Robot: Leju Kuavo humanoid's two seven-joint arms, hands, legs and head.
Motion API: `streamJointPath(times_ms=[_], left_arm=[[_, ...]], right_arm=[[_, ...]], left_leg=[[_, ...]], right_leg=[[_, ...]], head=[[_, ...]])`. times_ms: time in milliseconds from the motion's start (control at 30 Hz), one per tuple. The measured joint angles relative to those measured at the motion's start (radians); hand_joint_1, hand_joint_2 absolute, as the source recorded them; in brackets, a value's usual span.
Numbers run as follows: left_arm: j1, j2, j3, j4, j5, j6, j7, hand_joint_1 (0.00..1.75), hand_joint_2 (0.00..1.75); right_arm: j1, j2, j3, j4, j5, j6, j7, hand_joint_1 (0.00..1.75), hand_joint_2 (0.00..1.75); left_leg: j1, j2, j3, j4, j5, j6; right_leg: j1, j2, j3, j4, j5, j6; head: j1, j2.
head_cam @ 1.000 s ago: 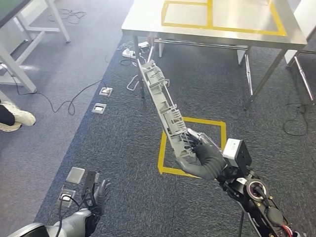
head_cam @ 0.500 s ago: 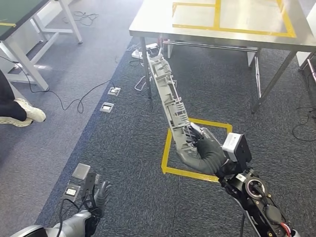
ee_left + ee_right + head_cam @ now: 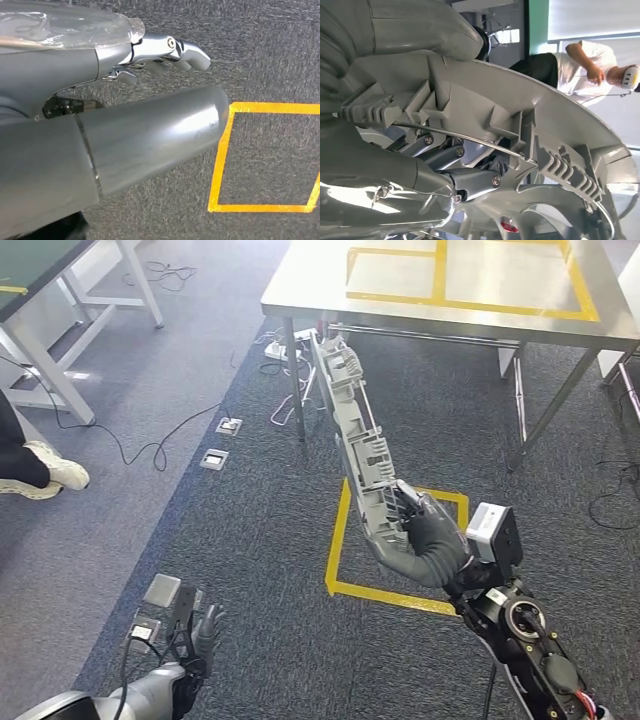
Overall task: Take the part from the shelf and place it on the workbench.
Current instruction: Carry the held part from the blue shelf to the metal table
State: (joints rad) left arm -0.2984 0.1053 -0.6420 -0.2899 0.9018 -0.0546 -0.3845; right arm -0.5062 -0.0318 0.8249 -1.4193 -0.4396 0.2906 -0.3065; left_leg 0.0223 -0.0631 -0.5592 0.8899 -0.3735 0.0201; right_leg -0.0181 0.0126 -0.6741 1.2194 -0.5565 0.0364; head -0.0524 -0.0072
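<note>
From the head view, the right robot hand (image 3: pixel 429 545) was clamped around the near end of the long grey part (image 3: pixel 361 450). The part's long axis ran away from that hand toward the desk (image 3: pixel 302 285), slanting up and forward, with its far tip just short of the desk's near edge and close beside the desk leg (image 3: pixel 296 375). The desk lay straight ahead along that axis, so the right arm, stretched forward and carrying the part, was the one placed to reach it. The left robot hand (image 3: pixel 198 638) hung low over the carpet, well away from the desk, fingers apart and holding nothing.

From the left wrist view, the left robot hand (image 3: pixel 158 50) held nothing, its fingers loosely extended above the carpet beside a yellow tape square (image 3: pixel 264 155).

From the right wrist view, the right robot hand (image 3: pixel 444 165) had its fingers wrapped into the ribbed underside of the part (image 3: pixel 531 120), which arched away from the palm. A person (image 3: pixel 584 65) stood beyond it.
</note>
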Motion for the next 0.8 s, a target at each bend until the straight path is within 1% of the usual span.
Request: streamJointPath(times_ms=[33, 67, 100, 133, 167, 200, 267, 300, 333, 367, 400, 433, 467, 500, 533, 567, 600, 633, 667, 700, 733, 800], left_arm=[[0.001, 0.000, 0.000, 0.000, 0.001, -0.001, 0.000, 0.00, 0.00], [0.002, 0.000, 0.000, 0.000, 0.002, -0.001, 0.000, 0.00, 0.00], [0.003, -0.001, 0.000, 0.000, 0.003, -0.002, 0.000, 0.00, 0.00], [0.003, 0.001, 0.000, 0.000, 0.003, -0.002, 0.000, 0.00, 0.00], [0.002, 0.002, 0.000, 0.000, 0.003, -0.002, 0.000, 0.00, 0.00], [0.002, 0.003, 0.000, 0.000, 0.003, -0.002, 0.000, 0.00, 0.00], [0.002, 0.003, 0.000, 0.000, 0.003, -0.003, 0.001, 0.00, 0.00], [0.003, 0.003, 0.000, 0.000, 0.003, -0.003, 0.001, 0.00, 0.00], [0.003, 0.003, 0.000, 0.000, 0.003, -0.003, 0.001, 0.00, 0.00], [0.001, 0.003, 0.000, 0.000, 0.003, -0.003, 0.001, 0.00, 0.00], [-0.001, 0.003, 0.000, 0.000, 0.003, -0.002, 0.001, 0.00, 0.00], [-0.002, 0.003, 0.000, 0.000, 0.003, -0.002, 0.001, 0.00, 0.00], [-0.003, 0.003, 0.000, 0.000, 0.004, -0.002, 0.001, 0.00, 0.00], [-0.002, 0.002, 0.000, 0.000, 0.004, -0.002, 0.001, 0.00, 0.00], [0.000, 0.002, 0.000, 0.000, 0.005, -0.002, 0.001, 0.00, 0.00], [0.000, 0.002, 0.000, 0.000, 0.006, -0.002, 0.001, 0.00, 0.00], [0.000, 0.003, 0.000, 0.000, 0.006, -0.002, 0.001, 0.00, 0.00], [0.000, 0.004, 0.000, 0.000, 0.006, -0.002, 0.001, 0.00, 0.00], [-0.002, 0.006, 0.000, 0.000, 0.006, -0.002, 0.001, 0.00, 0.00], [-0.003, 0.007, 0.000, 0.000, 0.007, -0.003, 0.001, 0.00, 0.00], [-0.005, 0.008, 0.000, 0.000, 0.007, -0.002, 0.001, 0.00, 0.00], [-0.005, 0.009, 0.000, 0.000, 0.008, -0.003, 0.001, 0.00, 0.00]], right_arm=[[0.002, 0.000, -0.001, 0.001, 0.000, -0.001, 0.000, 1.75, 1.75], [0.003, 0.000, -0.001, 0.001, 0.000, -0.002, 0.000, 1.75, 1.75], [0.004, 0.000, -0.003, 0.001, 0.000, -0.003, 0.000, 1.75, 1.75], [0.004, 0.000, -0.004, 0.002, 0.000, -0.003, 0.000, 1.75, 1.75], [0.003, 0.001, -0.006, 0.001, -0.001, -0.003, -0.001, 1.75, 1.75], [0.003, 0.001, -0.007, 0.001, -0.001, -0.003, -0.002, 1.75, 1.75], [0.004, 0.001, -0.008, 0.001, -0.002, -0.003, -0.001, 1.75, 1.75], [0.004, 0.002, -0.009, 0.001, -0.002, -0.003, 0.000, 1.75, 1.75], [0.004, 0.002, -0.010, 0.001, -0.002, -0.003, 0.000, 1.75, 1.75], [0.003, 0.002, -0.011, 0.001, -0.002, -0.004, 0.000, 1.75, 1.75], [0.002, 0.002, -0.012, 0.001, -0.003, -0.004, -0.001, 1.75, 1.75], [0.002, 0.002, -0.014, 0.001, -0.003, -0.004, -0.003, 1.75, 1.75], [0.002, 0.002, -0.014, 0.001, -0.003, -0.004, -0.004, 1.75, 1.75], [0.002, 0.002, -0.015, 0.003, -0.003, -0.004, -0.005, 1.75, 1.75], [0.003, 0.002, -0.015, 0.004, -0.003, -0.003, -0.007, 1.75, 1.75], [0.003, 0.002, -0.015, 0.006, -0.003, -0.002, -0.008, 1.75, 1.75], [0.002, 0.002, -0.015, 0.007, -0.003, -0.001, -0.010, 1.75, 1.75], [0.002, 0.002, -0.015, 0.007, -0.003, 0.000, -0.012, 1.75, 1.75], [0.001, 0.002, -0.016, 0.008, -0.003, 0.001, -0.015, 1.75, 1.75], [0.001, 0.002, -0.017, 0.008, -0.003, 0.001, -0.018, 1.75, 1.75], [0.000, 0.002, -0.018, 0.008, -0.003, 0.001, -0.020, 1.75, 1.75], [-0.001, 0.002, -0.020, 0.009, -0.002, 0.001, -0.021, 1.75, 1.75]], left_leg=[[0.003, 0.000, 0.002, 0.004, -0.005, -0.005], [0.008, -0.002, 0.003, 0.010, -0.011, -0.011], [0.013, -0.003, 0.005, 0.020, -0.020, -0.019], [0.015, -0.005, 0.003, 0.031, -0.030, -0.029], [0.015, -0.007, -0.001, 0.043, -0.037, -0.037], [0.015, -0.009, -0.005, 0.051, -0.042, -0.045], [0.016, -0.011, -0.009, 0.054, -0.042, -0.054], [0.018, -0.006, -0.009, 0.057, -0.045, -0.057], [0.018, 0.007, -0.016, 0.071, -0.052, -0.060], [0.017, 0.022, -0.035, 0.107, -0.066, -0.061], [0.016, 0.039, -0.068, 0.166, -0.087, -0.062], [0.014, 0.049, -0.114, 0.243, -0.110, -0.061], [0.013, 0.053, -0.162, 0.317, -0.129, -0.060], [0.012, 0.054, -0.200, 0.366, -0.132, -0.057], [0.011, 0.054, -0.218, 0.377, -0.117, -0.052], [0.008, 0.054, -0.213, 0.343, -0.082, -0.045], [0.002, 0.056, -0.188, 0.274, -0.036, -0.036], [-0.006, 0.060, -0.157, 0.200, 0.001, -0.025], [-0.014, 0.063, -0.128, 0.133, 0.023, -0.016], [-0.021, 0.066, -0.108, 0.092, 0.030, -0.011], [-0.025, 0.067, -0.099, 0.072, 0.023, -0.007], [-0.023, 0.063, -0.085, 0.058, 0.013, -0.003]], right_leg=[[-0.005, -0.001, -0.004, -0.005, 0.017, 0.006], [-0.012, -0.002, 0.013, -0.051, 0.052, 0.014], [-0.019, -0.002, 0.042, -0.122, 0.092, 0.022], [-0.022, 0.003, 0.073, -0.186, 0.118, 0.029], [-0.024, 0.008, 0.096, -0.231, 0.132, 0.028], [-0.023, 0.013, 0.107, -0.249, 0.131, 0.022], [-0.017, 0.016, 0.109, -0.246, 0.123, 0.000], [-0.016, 0.014, 0.110, -0.245, 0.122, -0.008], [-0.016, 0.012, 0.114, -0.246, 0.120, -0.016], [-0.016, 0.008, 0.118, -0.247, 0.118, -0.023], [-0.015, 0.005, 0.122, -0.248, 0.114, -0.030], [-0.012, 0.001, 0.125, -0.248, 0.110, -0.036], [-0.009, -0.003, 0.128, -0.248, 0.106, -0.040], [-0.005, -0.005, 0.132, -0.248, 0.102, -0.044], [-0.002, -0.007, 0.138, -0.248, 0.096, -0.046], [0.000, -0.009, 0.145, -0.248, 0.091, -0.047], [0.001, -0.010, 0.153, -0.248, 0.085, -0.046], [0.002, -0.011, 0.160, -0.249, 0.078, -0.044], [0.003, -0.012, 0.165, -0.251, 0.072, -0.040], [0.004, -0.013, 0.168, -0.254, 0.067, -0.036], [0.005, -0.014, 0.172, -0.256, 0.066, -0.031], [0.006, -0.017, 0.179, -0.259, 0.064, -0.020]], head=[[0.000, 0.000], [0.001, 0.000], [0.002, 0.000], [0.005, 0.000], [0.009, 0.000], [0.009, 0.000], [0.006, 0.000], [0.003, 0.000], [0.000, 0.000], [-0.003, 0.000], [-0.008, 0.000], [-0.013, 0.000], [-0.017, 0.000], [-0.019, 0.000], [-0.022, 0.000], [-0.023, 0.000], [-0.024, 0.000], [-0.024, 0.000], [-0.024, 0.000], [-0.024, 0.000], [-0.024, 0.000], [-0.024, 0.000]])
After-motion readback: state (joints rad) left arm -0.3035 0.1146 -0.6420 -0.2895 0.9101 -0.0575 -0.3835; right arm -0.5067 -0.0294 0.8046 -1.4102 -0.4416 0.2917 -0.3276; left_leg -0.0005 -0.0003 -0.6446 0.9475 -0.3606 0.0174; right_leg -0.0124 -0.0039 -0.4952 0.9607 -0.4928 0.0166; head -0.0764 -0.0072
